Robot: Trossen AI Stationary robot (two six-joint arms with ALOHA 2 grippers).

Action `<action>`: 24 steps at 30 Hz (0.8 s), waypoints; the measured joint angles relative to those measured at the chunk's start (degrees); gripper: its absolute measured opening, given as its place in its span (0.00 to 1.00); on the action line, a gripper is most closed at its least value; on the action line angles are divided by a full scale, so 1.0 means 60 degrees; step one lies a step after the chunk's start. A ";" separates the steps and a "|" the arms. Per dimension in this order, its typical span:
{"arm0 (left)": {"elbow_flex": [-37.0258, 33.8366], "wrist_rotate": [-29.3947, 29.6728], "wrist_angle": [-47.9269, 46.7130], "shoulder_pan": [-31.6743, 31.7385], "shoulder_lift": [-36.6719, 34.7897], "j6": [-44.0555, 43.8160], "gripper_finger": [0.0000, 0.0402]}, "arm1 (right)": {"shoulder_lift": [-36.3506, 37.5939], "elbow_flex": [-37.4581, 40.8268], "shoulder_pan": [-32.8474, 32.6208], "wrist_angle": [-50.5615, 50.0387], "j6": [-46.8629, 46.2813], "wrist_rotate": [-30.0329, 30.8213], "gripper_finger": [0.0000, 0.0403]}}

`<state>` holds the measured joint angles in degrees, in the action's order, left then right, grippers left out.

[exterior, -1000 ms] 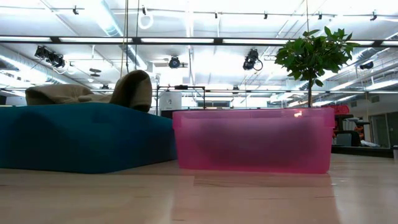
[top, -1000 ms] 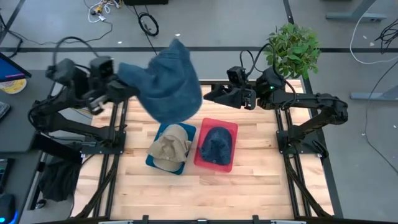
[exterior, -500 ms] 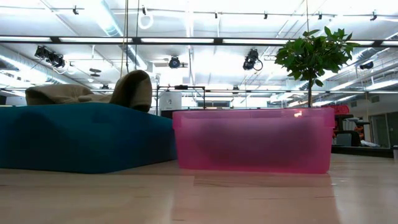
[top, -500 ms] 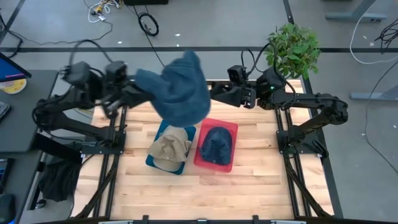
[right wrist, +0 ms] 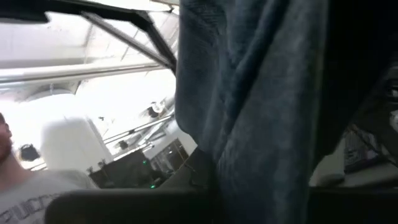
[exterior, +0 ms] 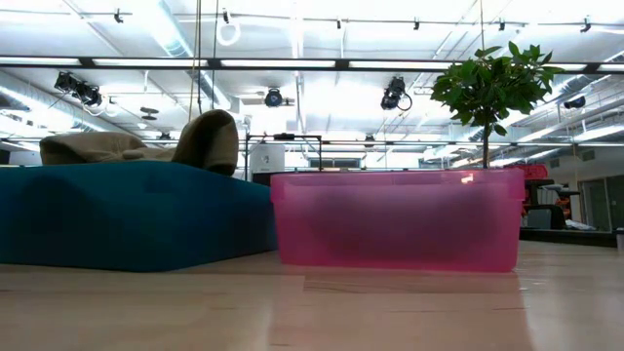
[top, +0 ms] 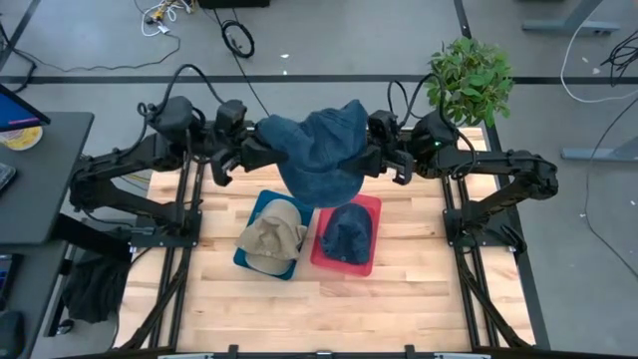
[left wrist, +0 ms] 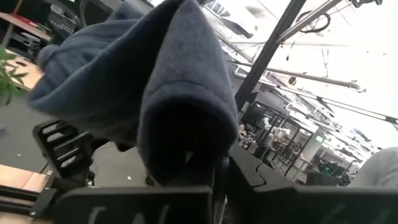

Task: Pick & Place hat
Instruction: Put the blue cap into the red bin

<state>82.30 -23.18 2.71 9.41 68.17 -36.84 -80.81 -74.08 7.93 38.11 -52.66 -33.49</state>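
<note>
**Blue hat hangs between both grippers above the bins**

The blue hat [top: 324, 155] is up in the air over the far half of the table [top: 399, 299], stretched between the two arms. Its long axis runs left to right, from the left gripper [top: 261, 152] to the right gripper [top: 377, 160], and the loose middle of the cloth sags down toward the near side, so the lowest fold hangs above the far edges of the two bins. In the left wrist view the hat [left wrist: 155, 93] is draped thickly over that arm's fingers, which are clamped on a rolled edge of the fabric. In the right wrist view the cloth [right wrist: 267, 106] fills most of the picture and hides the fingers, so whether the right gripper is pinching the hat or only touching it I cannot tell.

Below, two bins stand side by side, touching or nearly so. The teal bin [top: 251, 251] on the left holds a tan hat [top: 271, 237], which rises above its rim in the low view [exterior: 146, 146]. The pink bin [top: 371, 204] on the right holds a dark blue hat [top: 347, 234]. A potted plant [top: 469, 80] stands at the far right corner.
</note>
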 joint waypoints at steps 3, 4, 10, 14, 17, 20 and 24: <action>-0.0004 0.0092 0.0024 0.0060 -0.0049 -0.0118 0.09 | -0.0019 0.0000 0.0024 -0.0146 -0.0034 0.0055 0.03; -0.0001 0.0183 0.0060 0.0076 -0.0049 -0.0260 0.12 | -0.0016 0.0000 0.0041 -0.0130 -0.0046 0.0040 0.03; 0.0015 0.0360 0.0126 0.0148 -0.0085 -0.0502 0.34 | 0.0187 0.0004 0.0213 -0.0648 -0.0259 -0.0035 0.02; 0.0000 0.0280 -0.0174 0.0344 -0.0563 -0.0463 0.46 | 0.0872 0.0003 0.0243 -0.2449 0.0459 0.0728 0.02; 0.0004 0.0293 -0.0610 0.0484 -0.1146 -0.0042 0.51 | 0.1425 0.0000 0.0239 -0.3832 0.0868 0.1514 0.01; 0.0004 0.0741 -0.1186 0.0566 -0.1794 0.0325 0.52 | 0.1946 0.0004 0.0224 -0.4918 0.1103 0.2050 0.01; 0.0033 0.2113 -0.1971 0.0587 -0.2680 0.0995 0.49 | 0.2710 0.0610 0.0081 -0.5187 0.1299 0.3113 0.01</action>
<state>82.50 -10.50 -9.11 12.93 52.09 -30.87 -64.55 -70.43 8.41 6.99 -44.87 -14.82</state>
